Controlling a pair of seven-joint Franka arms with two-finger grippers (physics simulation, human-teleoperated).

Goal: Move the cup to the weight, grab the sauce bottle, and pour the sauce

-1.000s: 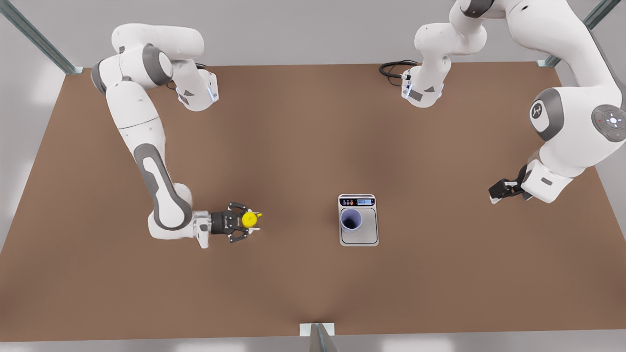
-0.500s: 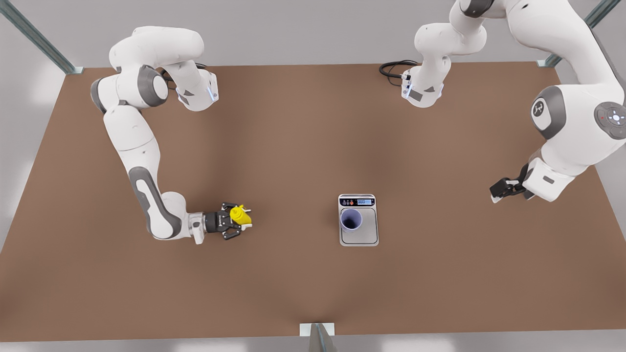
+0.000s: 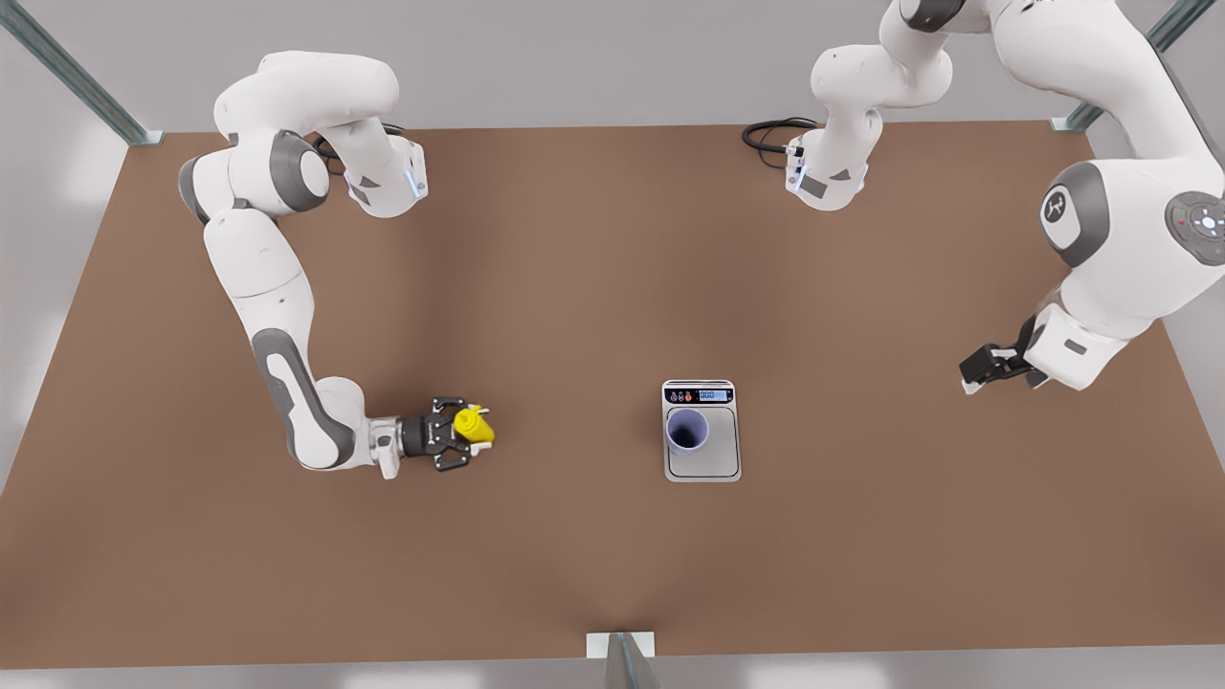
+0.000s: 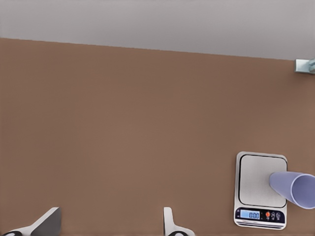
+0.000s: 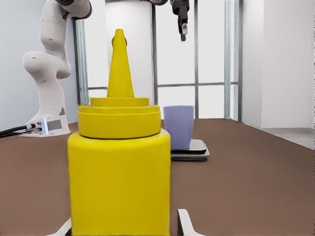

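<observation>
The yellow sauce bottle stands upright on the brown table toward the front view's left. My right gripper reaches in level with the table, open, one finger on each side of the bottle's body. The lavender cup stands on the silver weight, on the half nearer its display strip. From the right wrist view the cup and weight lie behind the bottle, off to its right. My left gripper hovers open and empty at the front view's right, looking down on the weight and cup.
Both arm bases stand at the table's far edge, with a black cable coil beside one. A metal post rises at the near edge. Bare table separates bottle and weight.
My right gripper has dropped lower around the sauce bottle and shifted slightly toward the front view's left. The left arm has drifted a little upward. Cup and weight have not moved.
</observation>
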